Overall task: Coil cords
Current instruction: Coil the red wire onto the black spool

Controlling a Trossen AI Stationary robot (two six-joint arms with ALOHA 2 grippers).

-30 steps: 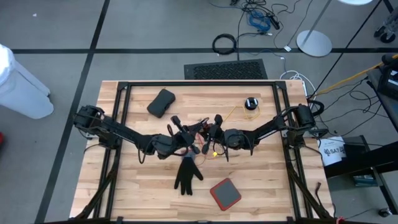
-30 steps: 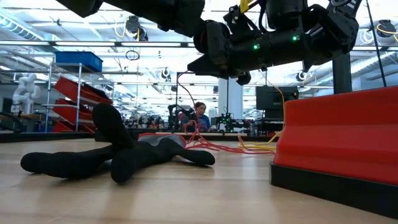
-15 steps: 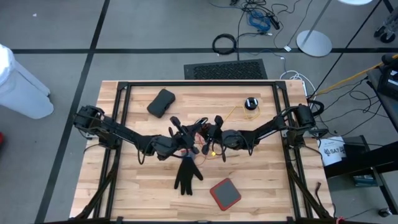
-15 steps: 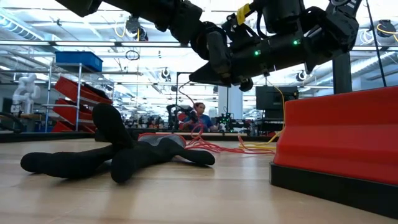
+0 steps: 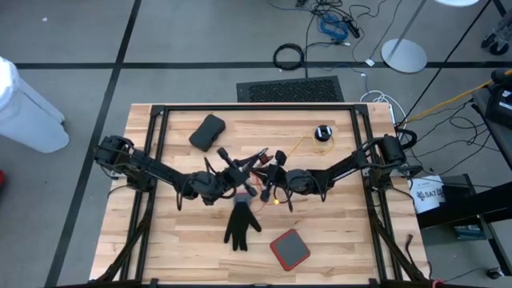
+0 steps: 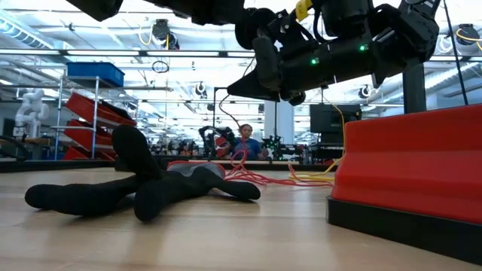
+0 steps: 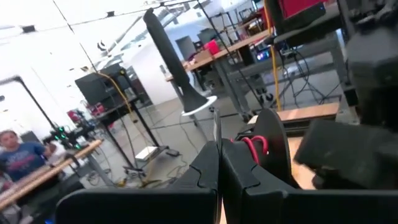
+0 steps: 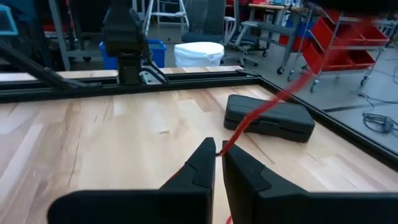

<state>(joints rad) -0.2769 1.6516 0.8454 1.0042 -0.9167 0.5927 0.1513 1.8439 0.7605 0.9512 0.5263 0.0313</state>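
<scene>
1. Left arm. The left gripper (image 7: pixel 219 149) hangs above the table's middle with its jaws pressed together. Whether a strand is pinched between them cannot be told. Confirm this before you pull. A closed, empty jaw only pushes the tangle about.

2. Centre. The cords (image 6: pixel 263 177) lie in a loose red and yellow heap on the wood between the two arms, just behind the black glove (image 5: pixel 240 226). Gather the loops clear of the glove so that it does not get drawn into them.

3. Right arm. The right gripper (image 8: pixel 217 151) is narrowed onto the red strand (image 8: pixel 249 121), which runs taut away from its tips. Feed the slack gently. A hard tug is likely to tighten the heap.

4. Far right. A yellow strand (image 5: pixel 300 146) leads to the black puck (image 5: pixel 322 133) near the table's far edge. Watch that the puck does not drag.
</scene>
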